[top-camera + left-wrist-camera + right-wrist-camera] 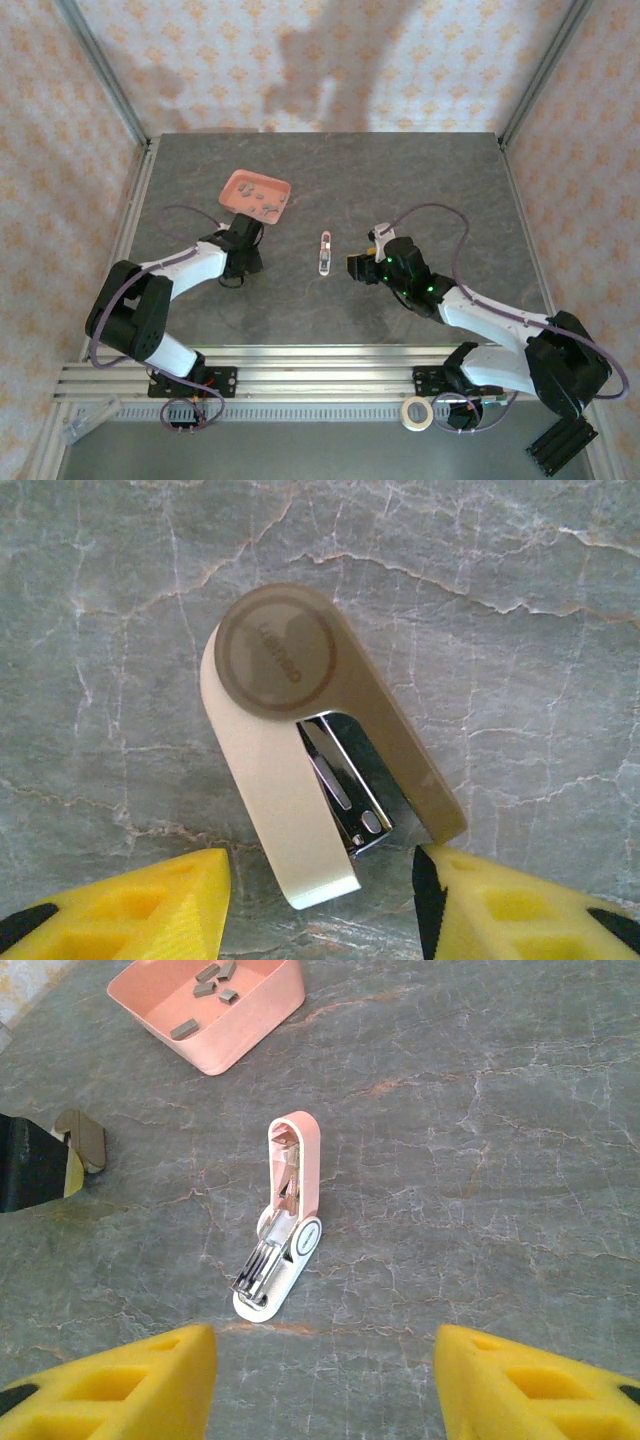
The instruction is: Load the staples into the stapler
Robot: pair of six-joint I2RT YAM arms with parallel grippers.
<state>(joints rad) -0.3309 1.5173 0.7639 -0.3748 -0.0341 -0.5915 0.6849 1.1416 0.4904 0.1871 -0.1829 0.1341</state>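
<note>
Stapler (pixel 285 1220): hinged open.
Staples (pixel 205 988): in tray (pixel 240 1045), far-left of stapler.
Left gripper (pixel 322 868): jaws part open, flanking beige device (pixel 280 730).
Right gripper (pixel 325 1345): jaws wide, empty.

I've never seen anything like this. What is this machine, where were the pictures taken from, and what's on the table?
These are two robot arms bolted at the edge of a table. One picture looks down from above; the other two come from cameras on the wrists, where the yellow shapes are each arm's own fingers. The left gripper is open on either side of a small beige stapler-like tool, not clamping it. The right gripper is open and empty, facing the pink-and-white stapler, which lies opened on the grey table. Beyond it, a pink tray holds the staples.
</note>
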